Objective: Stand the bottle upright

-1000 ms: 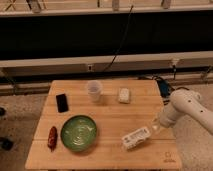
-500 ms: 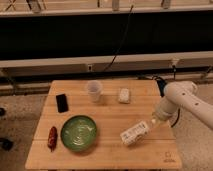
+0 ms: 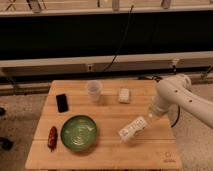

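The white arm (image 3: 176,94) reached in from the right side of the camera view, bending down over the right part of the wooden table (image 3: 107,157). Its gripper (image 3: 151,118) was well above the tabletop, right at the upper-right end of the bottle (image 3: 133,128). The gripper was clamped on the bottle.

The bottle was not upright. It was held slanted across the view, its lower-left end pointing toward the table's front edge and its upper-right end at the gripper, pale label facing up. It was in the air above the right half of the table, right of the green bowl (image 3: 78,133) and apart from it.

The bowl stood on the front-left part of the table. Just left of it, near the left edge, lay a small red object (image 3: 52,137) – what it was could not be made out. A black phone (image 3: 62,102) lay flat behind the bowl. A clear plastic cup (image 3: 94,91) stood upright near the back centre – mouth up – and a small white block (image 3: 124,95) lay to its right, well behind the bottle. A dark cable (image 3: 121,42) hung down against the dark wall behind the table.
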`<state>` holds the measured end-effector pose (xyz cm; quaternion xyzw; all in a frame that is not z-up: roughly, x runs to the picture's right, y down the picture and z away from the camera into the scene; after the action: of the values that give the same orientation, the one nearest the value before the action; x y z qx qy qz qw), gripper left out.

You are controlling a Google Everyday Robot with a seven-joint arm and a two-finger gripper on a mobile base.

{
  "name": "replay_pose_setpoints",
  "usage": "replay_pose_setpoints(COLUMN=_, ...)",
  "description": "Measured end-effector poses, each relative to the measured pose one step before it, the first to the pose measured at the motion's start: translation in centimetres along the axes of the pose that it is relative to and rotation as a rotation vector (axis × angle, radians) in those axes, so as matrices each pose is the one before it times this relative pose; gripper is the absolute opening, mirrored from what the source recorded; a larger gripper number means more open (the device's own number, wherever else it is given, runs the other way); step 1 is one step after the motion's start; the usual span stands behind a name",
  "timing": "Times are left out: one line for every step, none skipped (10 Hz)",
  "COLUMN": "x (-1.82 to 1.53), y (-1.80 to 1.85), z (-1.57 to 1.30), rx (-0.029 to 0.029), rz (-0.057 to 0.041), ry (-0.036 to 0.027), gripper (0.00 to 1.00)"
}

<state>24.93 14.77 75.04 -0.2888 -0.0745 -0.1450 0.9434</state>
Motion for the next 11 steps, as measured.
replay_pose_setpoints(x=-0.308, y=-0.570, z=-0.094, rx=0.02539, rz=-0.04690, ry=0.01155, gripper=0.00)
replay_pose_setpoints(x=-0.111, y=-0.442, z=-0.049, rx=0.01628, rz=-0.03556, ry=0.00230, gripper=0.00)
replay_pose_setpoints(x=-0.146, y=-0.730, z=-0.029, rx=0.02015, rz=-0.05467, ry=-0.00147, gripper=0.00)
replay_pose_setpoints(x=-0.128, y=-1.058, z=-0.091, rx=0.02232, rz=-0.07469, ry=-0.00811, gripper=0.00)
replay_pose_setpoints(x=-0.107, y=-1.045, z=-0.099, rx=0.01934, rz=-0.07272, ry=-0.01182, gripper=0.00)
replay_pose_setpoints(x=-0.031, y=-1.186, z=-0.303, rx=0.02089, rz=-0.06577, ry=-0.01010, gripper=0.00)
replay_pose_setpoints(x=-0.310, y=-1.779, z=-0.604, rx=0.02618, rz=-0.08428, ry=-0.01578, gripper=0.00)
replay_pose_setpoints(x=-0.424, y=-1.709, z=-0.503, rx=0.02504, rz=-0.07099, ry=-0.01602, gripper=0.00)
replay_pose_setpoints(x=-0.338, y=-1.582, z=-0.435, rx=0.03026, rz=-0.07925, ry=-0.01865, gripper=0.00)
replay_pose_setpoints(x=-0.175, y=-0.720, z=-0.137, rx=0.01757, rz=-0.04273, ry=-0.01003, gripper=0.00)
replay_pose_setpoints(x=-0.307, y=-1.069, z=-0.179, rx=0.03309, rz=-0.07600, ry=-0.01733, gripper=0.00)
